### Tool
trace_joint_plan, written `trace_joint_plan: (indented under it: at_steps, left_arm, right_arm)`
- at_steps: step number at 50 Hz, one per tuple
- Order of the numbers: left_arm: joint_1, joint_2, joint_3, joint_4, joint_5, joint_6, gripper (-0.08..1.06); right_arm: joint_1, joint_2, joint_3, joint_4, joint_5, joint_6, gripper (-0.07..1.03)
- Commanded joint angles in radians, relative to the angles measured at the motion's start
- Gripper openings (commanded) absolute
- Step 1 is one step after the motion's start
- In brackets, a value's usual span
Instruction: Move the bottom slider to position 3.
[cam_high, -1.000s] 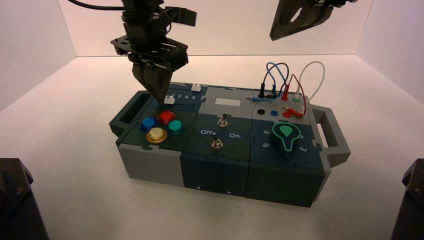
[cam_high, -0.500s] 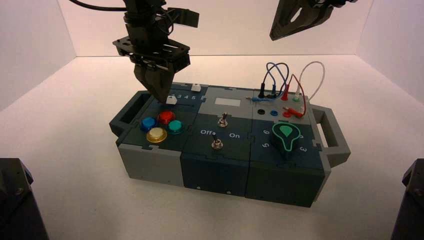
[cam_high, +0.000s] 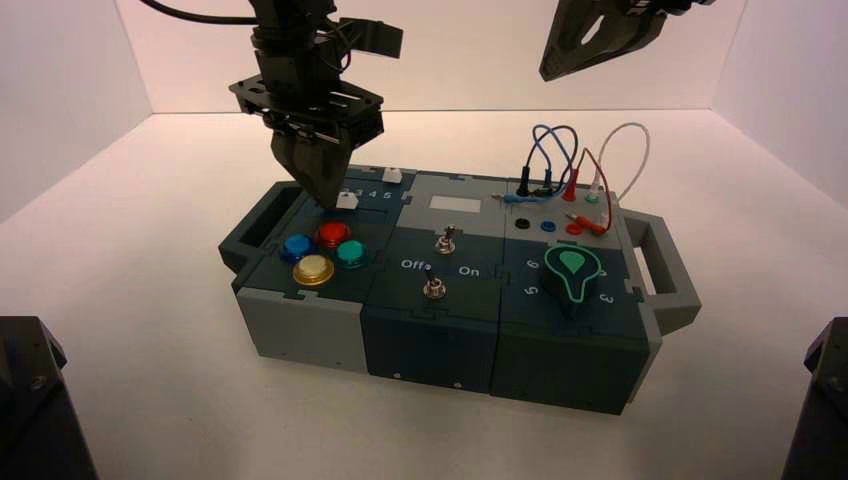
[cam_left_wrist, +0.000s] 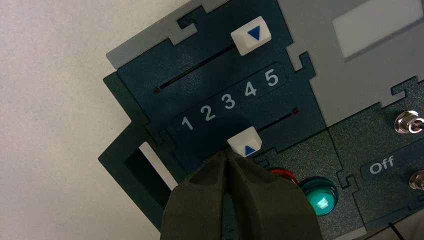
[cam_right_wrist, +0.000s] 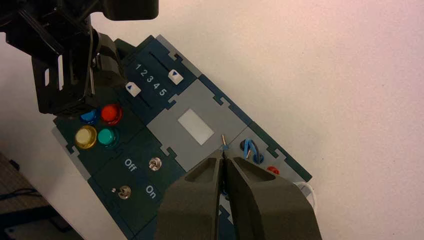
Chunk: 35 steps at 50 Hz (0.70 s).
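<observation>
Bench (cam_high: 160, 400) carries the box (cam_high: 430, 335), which sits at a slight turn, its slider panel at the far left. Left arm is much the nearer and is the one at work; its tool (cam_left_wrist: 226, 154) reaches down at the bottom slider, fingers clenched together, holding nothing. Right tool (cam_right_wrist: 223, 153) is idle over the far right part of the box, near the wires, also closed and empty. Four round buttons, the red one (cam_high: 332, 234) among them, lie on the near side of the slider panel, close to the working tips. Top slider (cam_left_wrist: 251, 36) is at 5. Bottom slider (cam_left_wrist: 245, 142), a small white knob, is in the lower slot (cam_left_wrist: 275, 122), very near the printed 3 (cam_left_wrist: 228, 101), perhaps a shade toward 2. Key relation: the knob lies just on the higher-number side of the left tool, so the tips are behind it, at its low-number face; contact or a hair's gap, cannot tell. The slot's long axis runs parallel to the digit row. Judgement: a push is nearly finished; any remaining nudge should be slight, along the slot toward 5. Risk: overshooting toward 4, or tips slipping off the knob's edge.
</observation>
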Motion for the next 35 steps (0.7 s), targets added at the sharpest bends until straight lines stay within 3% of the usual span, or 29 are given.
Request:
trace_joint_plan:
  at_steps: [1, 15, 35]
  left_arm:
    - [-0.005, -0.014, -0.025, 0.003, 0.0, 0.005, -0.03]
    - [0.011, -0.035, -0.012, 0.032, 0.014, 0.005, -0.03]
    - [0.092, -0.169, 0.023, 0.041, 0.008, 0.005, -0.03]
  right_arm:
    - [0.006, -0.006, -0.032, 0.0, -0.005, 0.0, -0.02]
    - [0.0, -0.015, -0.032, -0.006, 0.006, 0.0, -0.02]
    - [-0.009, -0.048, -0.023, -0.011, 0.005, 0.0, -0.02]
